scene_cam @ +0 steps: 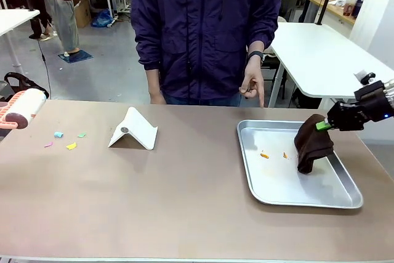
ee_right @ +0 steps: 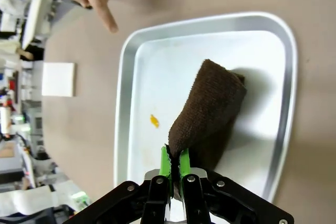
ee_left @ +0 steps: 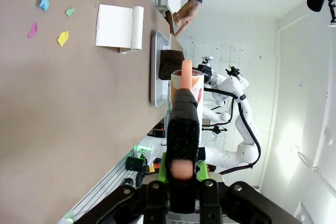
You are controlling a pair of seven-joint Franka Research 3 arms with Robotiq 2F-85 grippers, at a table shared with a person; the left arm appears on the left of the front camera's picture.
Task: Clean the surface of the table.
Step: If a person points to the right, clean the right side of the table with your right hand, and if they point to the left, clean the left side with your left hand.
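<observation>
The brownish-tan table [scene_cam: 172, 195] carries several small coloured paper scraps [scene_cam: 64, 140] at its left. A lint roller [scene_cam: 23, 108] with a pink handle hangs above the table's left edge. In the left wrist view, my left gripper [ee_left: 181, 169] is shut on the roller's [ee_left: 186, 85] handle, off the edge of the table [ee_left: 63, 119]. My right gripper [scene_cam: 324, 125] is shut on a corner of a dark brown cloth [scene_cam: 313, 145]. The cloth's lower end rests in the metal tray [scene_cam: 277, 177]. The right wrist view shows that gripper [ee_right: 174, 161] pinching the cloth [ee_right: 210, 108].
Small orange crumbs [scene_cam: 265, 155] lie in the tray [ee_right: 157, 61]. A white folded stand [scene_cam: 133, 129] sits mid-left on the table. A person in a purple jacket stands at the far side, with one hand [scene_cam: 252, 84] pointing down near the tray's far edge.
</observation>
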